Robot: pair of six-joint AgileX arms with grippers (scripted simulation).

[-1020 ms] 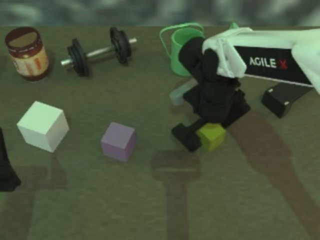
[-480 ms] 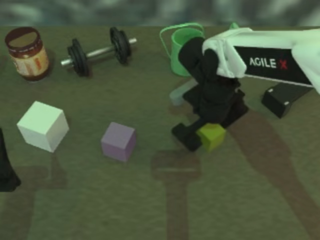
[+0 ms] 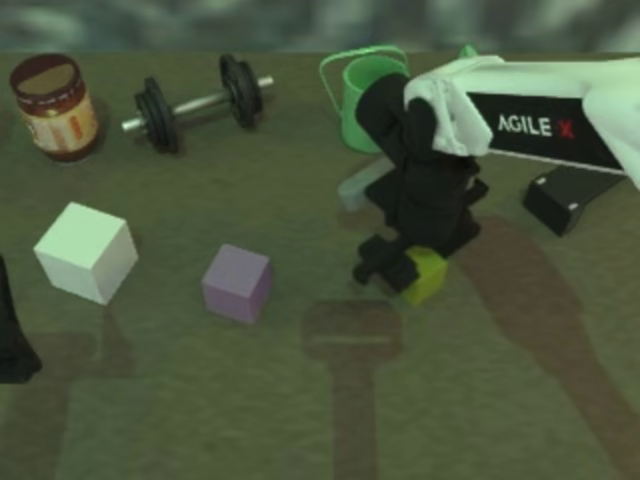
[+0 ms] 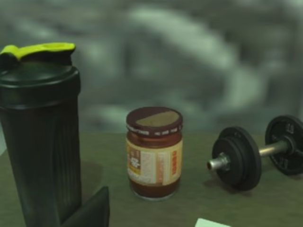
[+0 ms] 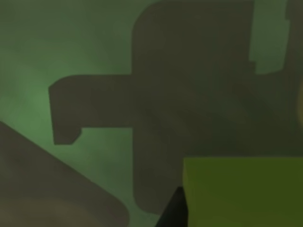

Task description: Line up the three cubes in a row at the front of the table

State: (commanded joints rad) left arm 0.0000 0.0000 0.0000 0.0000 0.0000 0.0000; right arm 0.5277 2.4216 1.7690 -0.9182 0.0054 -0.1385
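The small yellow-green cube (image 3: 428, 277) rests on the olive table (image 3: 200, 400) right of centre. My right gripper (image 3: 410, 268) is down over it and shut on it. One dark finger (image 3: 375, 262) presses its left side; the other is hidden under the wrist. In the right wrist view the cube (image 5: 241, 189) fills the lower corner with a fingertip (image 5: 174, 210) against it. The lilac-pink cube (image 3: 237, 283) sits mid-left and the large mint-white cube (image 3: 85, 250) farther left. My left gripper (image 3: 12, 350) is parked at the left edge, open.
Along the back stand a brown jar (image 3: 55, 107), a black dumbbell (image 3: 195, 102) and a green cup (image 3: 365, 95). A long black bar (image 3: 570, 195) lies at the right under my right arm. A black shaker bottle (image 4: 40, 137) stands close by the left wrist.
The right gripper's fingers have drawn in against the yellow-green cube. The visible finger moved right toward it. The left arm and the other two cubes stayed put.
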